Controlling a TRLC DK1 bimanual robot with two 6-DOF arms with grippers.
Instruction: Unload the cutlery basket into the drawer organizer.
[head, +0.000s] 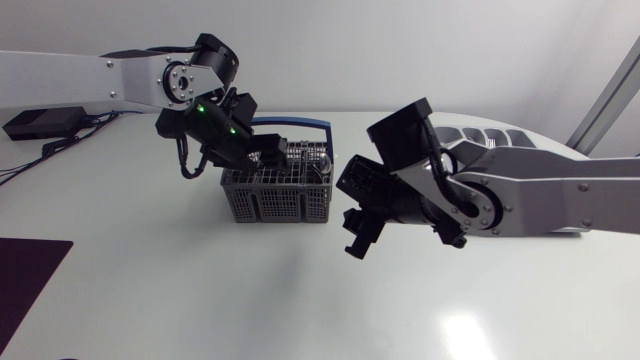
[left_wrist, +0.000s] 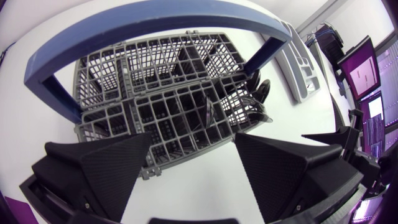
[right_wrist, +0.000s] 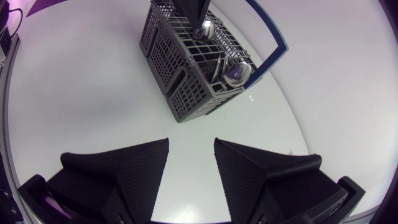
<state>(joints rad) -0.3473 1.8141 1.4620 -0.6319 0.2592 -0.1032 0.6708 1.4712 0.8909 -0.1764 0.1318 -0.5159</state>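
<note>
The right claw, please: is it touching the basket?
Apart: the right wrist view shows bare table between the right claw and the basket.

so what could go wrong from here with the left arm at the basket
The left gripper hangs open at the basket, near its blue handle; it might snag the handle. The spoons stand in narrow cells, so a pull could drag the basket along. The right arm lies across the way to the organizer, so the arms may clash.

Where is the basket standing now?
In the head view the basket stands just left of the table's middle, under the left hand, with the right hand beside it.
</note>
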